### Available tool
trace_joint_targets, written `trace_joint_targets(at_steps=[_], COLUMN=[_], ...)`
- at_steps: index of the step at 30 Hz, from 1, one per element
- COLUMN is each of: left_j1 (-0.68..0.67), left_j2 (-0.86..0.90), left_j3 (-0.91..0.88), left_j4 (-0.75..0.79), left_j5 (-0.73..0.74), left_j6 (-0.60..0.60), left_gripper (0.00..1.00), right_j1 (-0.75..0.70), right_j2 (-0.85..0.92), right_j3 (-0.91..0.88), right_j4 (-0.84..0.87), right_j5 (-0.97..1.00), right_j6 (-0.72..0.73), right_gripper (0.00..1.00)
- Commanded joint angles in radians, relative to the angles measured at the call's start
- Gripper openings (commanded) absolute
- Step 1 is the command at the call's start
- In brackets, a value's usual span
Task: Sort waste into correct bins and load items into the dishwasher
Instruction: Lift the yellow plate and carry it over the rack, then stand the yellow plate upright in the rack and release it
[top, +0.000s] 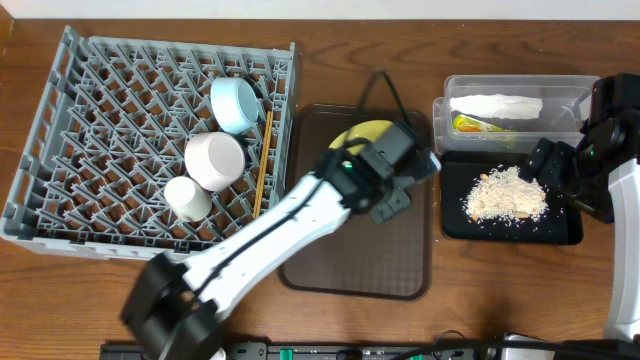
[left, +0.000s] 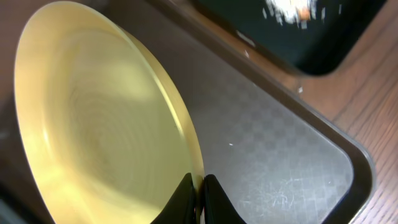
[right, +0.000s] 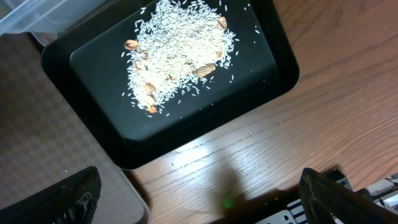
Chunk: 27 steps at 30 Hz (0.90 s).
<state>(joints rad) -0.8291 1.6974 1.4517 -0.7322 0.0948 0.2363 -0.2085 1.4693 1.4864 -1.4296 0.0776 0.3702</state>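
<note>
Brown wood-grain counter (top: 480, 300) fills the overhead view, edge to edge. Up at 12 o'clock a thin pale strip (top: 450, 6) runs beyond it, wall or floor, can't tell. Dark hardware (top: 380, 352) lines 6 o'clock. Soft glare (right: 205, 152) on the wood.

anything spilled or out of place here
A few stray rice grains lie outside the black tray, on the table and the brown tray beside it. Nothing else stands out.
</note>
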Motion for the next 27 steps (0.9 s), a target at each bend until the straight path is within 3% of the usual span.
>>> trace_joint_targets(at_steps=[1,5,11,20,27], left_j1=[0.059,0.144,0.333,0.598,0.721], left_j2=[-0.095,-0.183,-0.250,-0.199,-0.109], left_j3=[0.007,0.007,0.007,0.006,0.006], left_j4=[0.011,0.035,0.072,0.080,0.085], left_j5=[-0.010,0.026,0.278,0.673,0.840], left_j6=[-0.051,-0.108,-0.174,-0.209,-0.209], left_gripper=[0.07,0.07,0.08,0.07,0.08], right_j1=[-0.007,-0.007,-0.007,-0.007,-0.007], right_j2=[-0.012,-0.012,-0.012,-0.012,-0.012], right_j3=[0.017,0.017,0.017,0.017,0.017], right_j4=[-0.004,-0.006,-0.006,-0.006,-0.006], right_j5=[-0.004,-0.004,-0.004,-0.004,-0.004], right_j6=[-0.012,-0.012,-0.013,-0.013,-0.012], right_gripper=[0.99,0.99,0.99,0.99,0.99])
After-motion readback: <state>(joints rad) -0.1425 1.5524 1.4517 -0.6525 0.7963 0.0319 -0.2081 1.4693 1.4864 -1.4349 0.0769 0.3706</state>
